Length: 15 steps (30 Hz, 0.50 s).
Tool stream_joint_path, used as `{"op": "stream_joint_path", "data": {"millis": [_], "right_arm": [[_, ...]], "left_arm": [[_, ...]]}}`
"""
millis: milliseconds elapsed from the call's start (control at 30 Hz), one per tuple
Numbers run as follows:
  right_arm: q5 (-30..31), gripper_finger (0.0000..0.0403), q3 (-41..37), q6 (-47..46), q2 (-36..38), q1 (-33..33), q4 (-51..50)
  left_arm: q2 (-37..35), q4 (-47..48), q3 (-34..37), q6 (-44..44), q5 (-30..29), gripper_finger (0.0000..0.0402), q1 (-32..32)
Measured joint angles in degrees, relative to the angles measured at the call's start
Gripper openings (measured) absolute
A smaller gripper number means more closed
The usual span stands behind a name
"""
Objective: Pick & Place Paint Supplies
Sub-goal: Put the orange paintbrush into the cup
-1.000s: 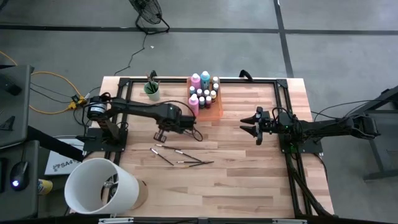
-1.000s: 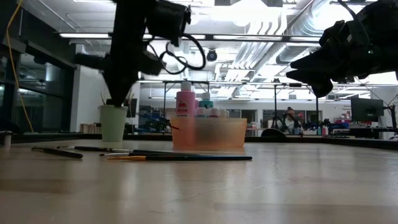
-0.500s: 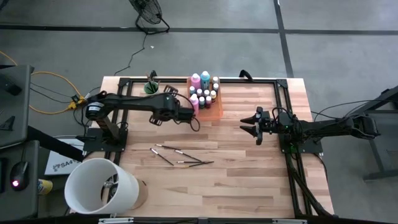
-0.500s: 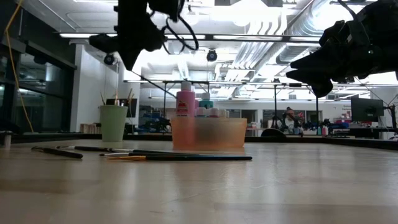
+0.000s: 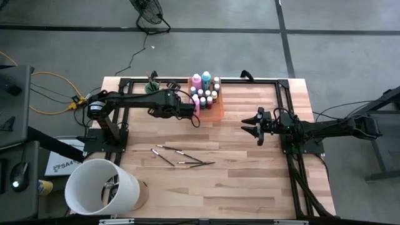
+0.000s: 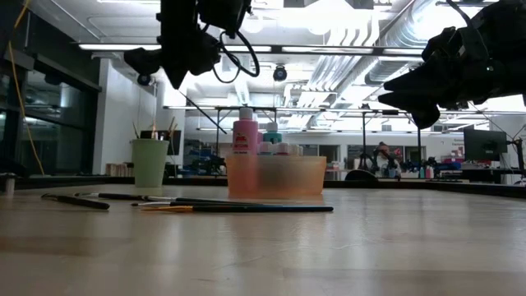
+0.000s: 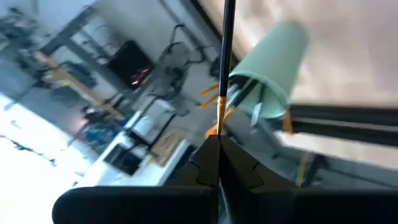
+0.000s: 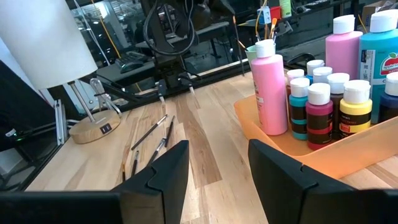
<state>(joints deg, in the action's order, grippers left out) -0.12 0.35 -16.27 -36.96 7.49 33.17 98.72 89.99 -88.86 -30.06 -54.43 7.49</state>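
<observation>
Left claw [image 7: 217, 146] was clamped on a thin dark-handled brush [image 7: 226, 56] with an orange ferrule, raised above the tabletop [image 5: 250, 162] near the mint-green cup [image 7: 273, 68]. Right claw [image 8: 217, 165] hung apart, part-open, empty.

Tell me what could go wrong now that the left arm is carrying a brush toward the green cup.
1. The left gripper pinches the brush near one end only, so it may swing or slip before reaching the mint-green cup.
2. The cup already holds brushes; a long handle coming in at an angle could catch them or tip the cup.
3. The arm passes close to the orange tray of bottles and could knock one over.
</observation>
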Motion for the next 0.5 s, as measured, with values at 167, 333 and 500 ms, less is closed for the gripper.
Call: {"op": "stream_joint_path", "data": {"millis": [167, 333, 500], "right_arm": [[-0.01, 0.016, -0.01, 0.02, 0.0, 0.02, 0.0], [-0.02, 0.016, -0.01, 0.02, 0.01, 0.0, 0.0], [-0.01, 0.016, 0.01, 0.02, -0.01, 0.01, 0.0]], "left_arm": [[0.0, 0.04, 0.0, -4.35, -5.34, 0.0, 0.08], [0.0, 0.04, 0.0, -9.42, -9.08, 0.0, 0.07], [-0.02, 0.03, 0.0, -10.61, -9.19, 0.0, 0.82]]}}
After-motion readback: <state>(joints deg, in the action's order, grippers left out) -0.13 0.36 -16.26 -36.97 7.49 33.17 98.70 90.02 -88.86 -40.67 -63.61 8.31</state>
